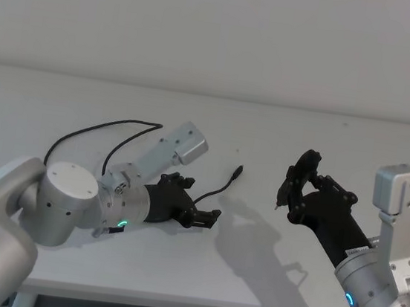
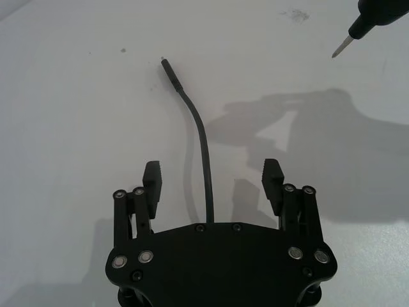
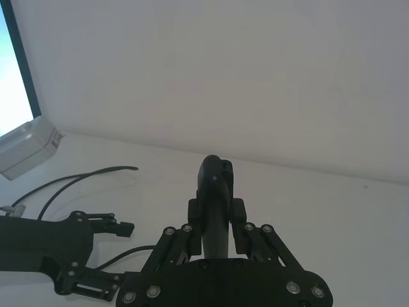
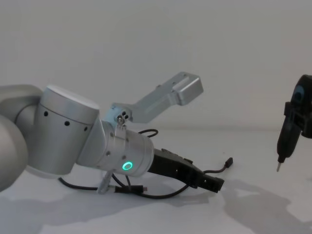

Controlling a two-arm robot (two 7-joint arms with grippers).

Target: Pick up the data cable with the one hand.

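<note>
The left gripper (image 2: 213, 174) sits low with jaws open astride the data cable (image 2: 195, 119) (lying flat on the worktop (image 2: 64, 128), plug (image 2: 168, 66) pointing away), so closing too high may miss the thin cord, while beyond, the right gripper (image 3: 216, 211) hangs with jaws closed on a pen-shaped tool (image 4: 286, 132).

data cable (image 2: 205, 160) on table (image 1: 282, 133), passing between jaws of left gripper (image 2: 213, 171), pen tool (image 4: 285, 137) in right gripper (image 3: 217, 214) off to the right
</note>
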